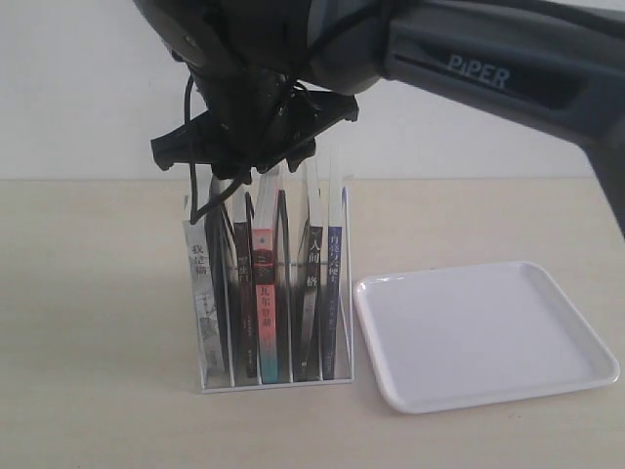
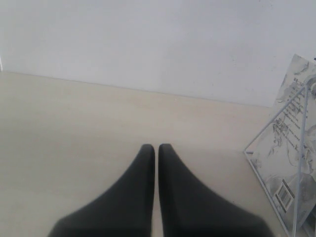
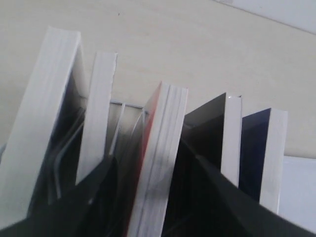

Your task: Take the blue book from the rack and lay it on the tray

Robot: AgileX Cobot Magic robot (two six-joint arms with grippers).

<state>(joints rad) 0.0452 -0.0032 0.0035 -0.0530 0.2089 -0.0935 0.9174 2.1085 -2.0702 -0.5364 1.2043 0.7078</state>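
Five books stand upright, spines toward the camera, in the rack [image 1: 276, 384], a small white wire frame near the front of the pale wooden table [image 1: 98, 342]. The blue book [image 1: 332, 303] fills the end slot on the tray side. It is thin, with a dark navy spine carrying white Chinese characters. From your right wrist camera it shows a navy cover beside white page edges [image 3: 254, 148]. Next to it stands a black-spined book [image 1: 310, 293], then a book with a pink-to-teal spine [image 1: 265, 313] in the middle. At the other end stands a grey-and-white book [image 1: 200, 293].

Just beside the rack, on its right in the exterior view, lies the tray [image 1: 488, 332]. It is white, glossy and rectangular, with rounded corners and a low rim.

Your right gripper [image 1: 256, 181] reaches across from the right and hangs over the top of the rack. In its wrist view the jaws are spread wide [image 3: 150, 168], one dark finger on each side of the middle book, whose cover edge shows red. It grips nothing that you can see. The blue book is outside the jaws, two books over toward the tray.

Your left gripper [image 2: 156, 148] is off to the side of the rack, low over bare table. Its two dark fingers are pressed almost together and hold nothing.

Behind everything is a plain white wall [image 1: 78, 88].
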